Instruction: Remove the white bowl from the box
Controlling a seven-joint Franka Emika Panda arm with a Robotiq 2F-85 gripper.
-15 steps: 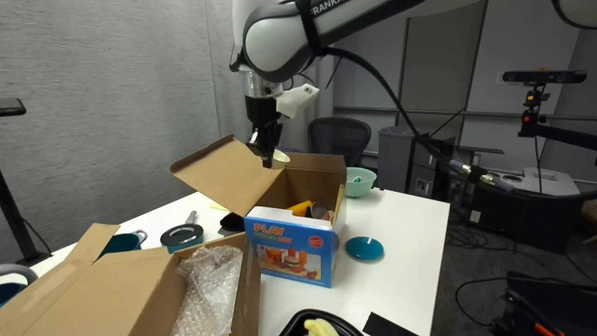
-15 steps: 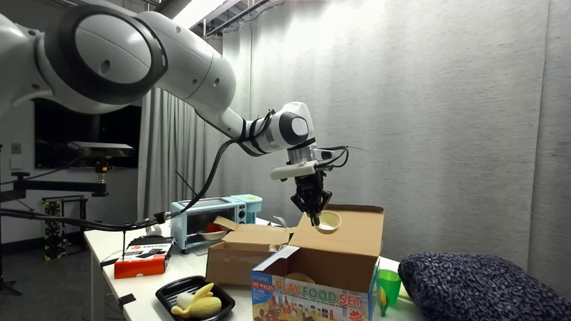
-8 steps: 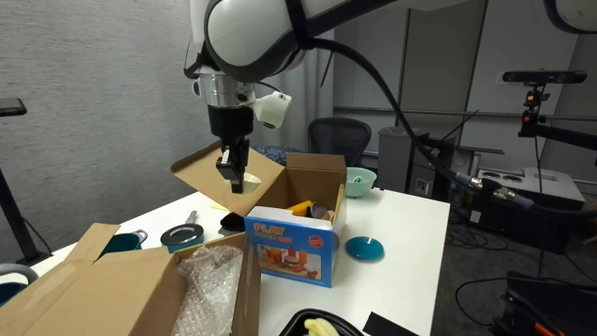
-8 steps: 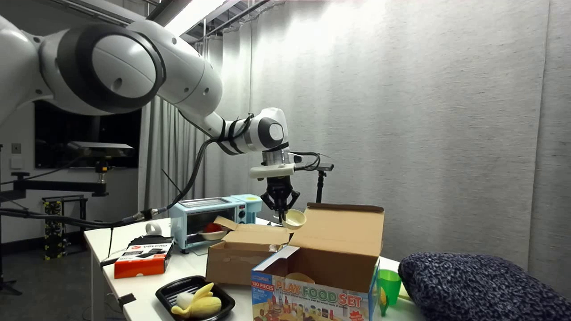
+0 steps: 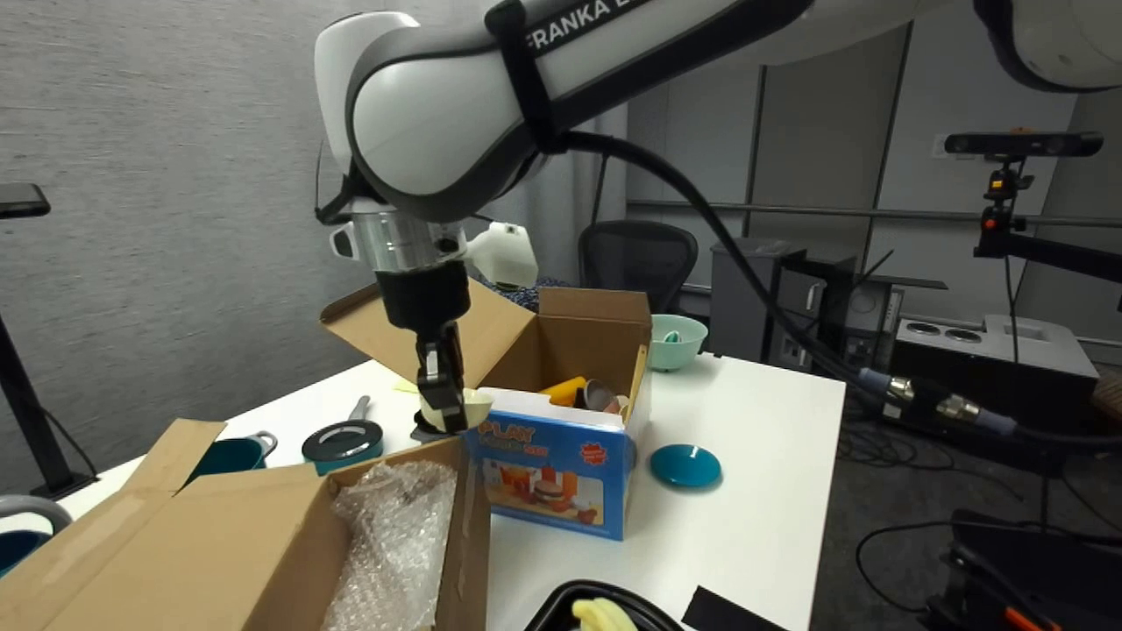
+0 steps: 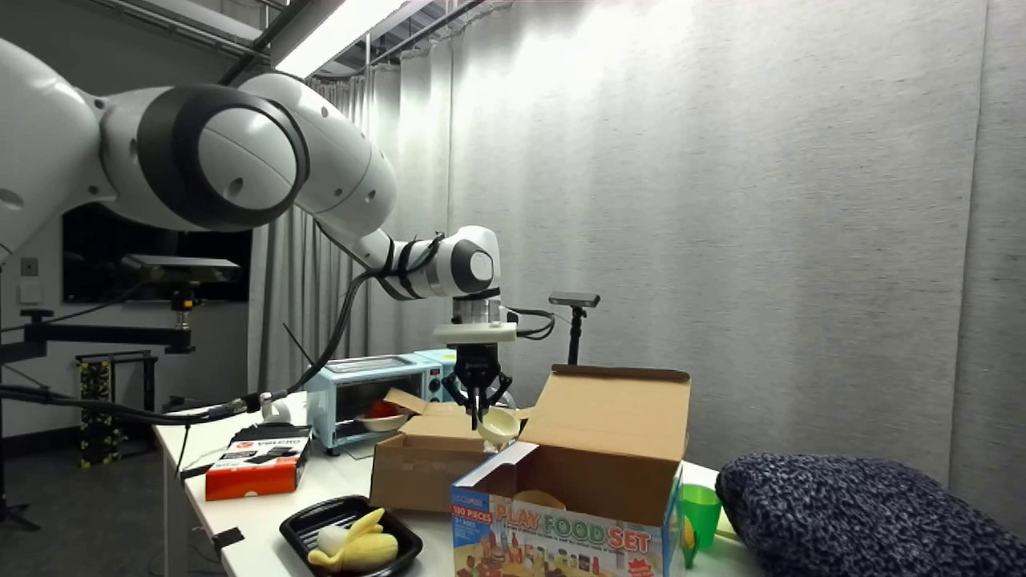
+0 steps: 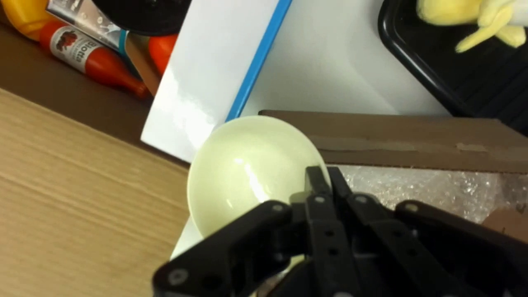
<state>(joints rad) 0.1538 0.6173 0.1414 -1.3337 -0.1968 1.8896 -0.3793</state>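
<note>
My gripper (image 5: 456,425) points down and is shut on the rim of a pale cream-white bowl (image 5: 478,405). In an exterior view (image 6: 476,423) it holds the bowl (image 6: 498,425) with its opening tipped toward that camera. In the wrist view the fingertips (image 7: 326,175) pinch the right edge of the bowl (image 7: 247,173). The box is open, brown inside, with a long raised flap (image 6: 609,413) and blue "Play Food Set" print (image 6: 561,525) outside. Toy food, including a red bottle (image 7: 95,62), lies in it. The bowl hangs outside the box, near its white end flap (image 7: 214,53).
A longer brown box (image 5: 289,561) with bubble wrap (image 5: 394,526) stands just beside the gripper. A black tray (image 6: 303,535) holds yellow toy food. A teal lid (image 5: 685,466), a pan (image 5: 344,443), a toaster oven (image 6: 321,401) and a green cup (image 6: 700,517) stand around.
My gripper has carried the bowl lower, away from the raised flap and toward the longer brown box. It moves left and down in both exterior views. The bowl stays gripped; the boxes stay put.
</note>
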